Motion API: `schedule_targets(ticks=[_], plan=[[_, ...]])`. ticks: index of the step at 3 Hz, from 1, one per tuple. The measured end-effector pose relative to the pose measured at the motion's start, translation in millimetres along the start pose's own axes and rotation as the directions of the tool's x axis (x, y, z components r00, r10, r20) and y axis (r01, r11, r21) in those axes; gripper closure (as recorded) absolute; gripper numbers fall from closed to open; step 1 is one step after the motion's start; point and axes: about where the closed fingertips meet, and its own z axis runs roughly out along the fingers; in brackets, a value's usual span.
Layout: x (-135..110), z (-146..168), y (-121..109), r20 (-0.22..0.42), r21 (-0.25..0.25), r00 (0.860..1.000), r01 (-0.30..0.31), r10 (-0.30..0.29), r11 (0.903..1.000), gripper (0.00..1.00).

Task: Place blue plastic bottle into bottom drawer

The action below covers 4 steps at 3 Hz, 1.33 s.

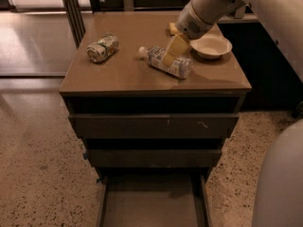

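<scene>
The blue plastic bottle [182,67] lies on its side on the cabinet top [118,72], right of centre, with its white cap pointing to the back left. My gripper [172,52] hangs from the arm at the upper right. It is right over the bottle's middle, at or just above its surface, and hides part of it. The bottom drawer [151,202] is pulled out at the foot of the cabinet, and its flat floor is bare.
A crushed green-and-white can [102,48] lies on the left of the cabinet top. A white bowl [211,45] stands at the right. A yellow sponge [172,29] is partly hidden behind my arm. The two upper drawers [151,126] are slightly ajar.
</scene>
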Motion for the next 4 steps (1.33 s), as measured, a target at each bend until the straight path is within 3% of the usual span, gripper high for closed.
schedule_targets(ticks=[2, 4], plan=[[0, 57, -7, -0.032, -0.089, 0.999, 0.003, -0.006, 0.996, 0.0], [36, 90, -17, -0.113, -0.143, 0.992, -0.063, 0.048, 0.9877, 0.0]])
